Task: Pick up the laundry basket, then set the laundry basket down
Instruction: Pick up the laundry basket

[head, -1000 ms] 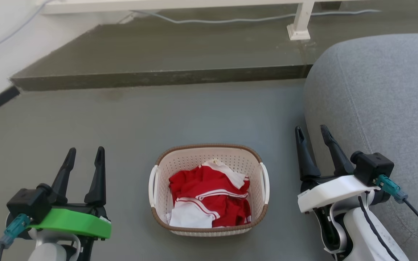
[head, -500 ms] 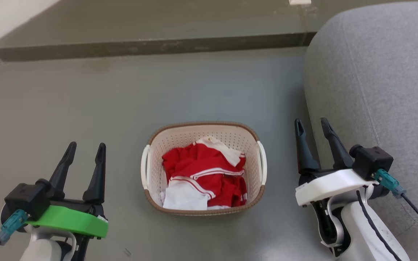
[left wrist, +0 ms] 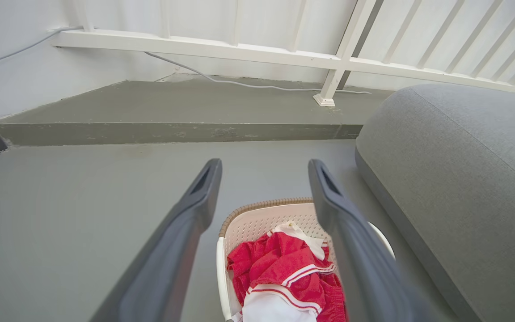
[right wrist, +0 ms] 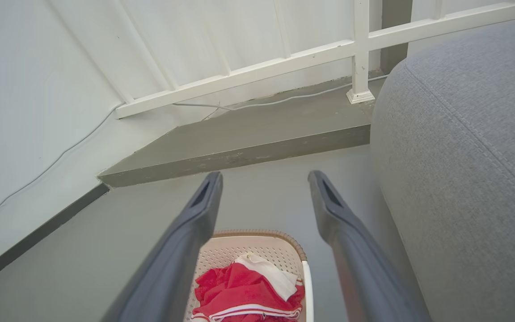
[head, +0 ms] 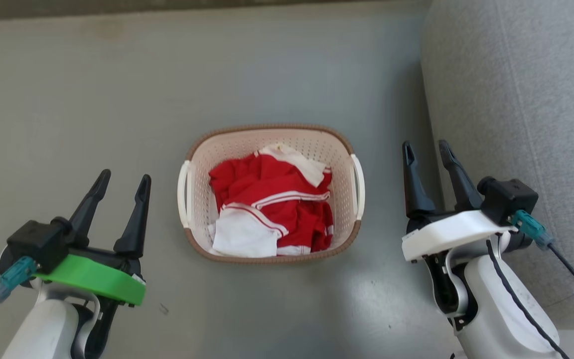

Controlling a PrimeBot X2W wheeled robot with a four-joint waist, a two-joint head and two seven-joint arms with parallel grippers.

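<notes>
a cream-white perforated laundry basket [head: 247, 144] with a brown woven-look rim sits on a grey floor [head: 92, 99], holding crumpled red and white clothes [head: 272, 199]. the left gripper [head: 124, 176], on a green-trimmed wrist, hovers to the left of the basket, well apart from it, its two dark fingers spread with nothing between them. the right gripper [head: 425, 145] hovers to the right of the basket, near its white right handle [head: 359, 182] but not touching, fingers likewise spread and empty. a grey fabric sofa [head: 516, 99] lies further right of the basket, beyond the right gripper. past the basket's far end, the wrist views show a low step [left wrist: 172, 132] and a white railing [left wrist: 257, 51].
</notes>
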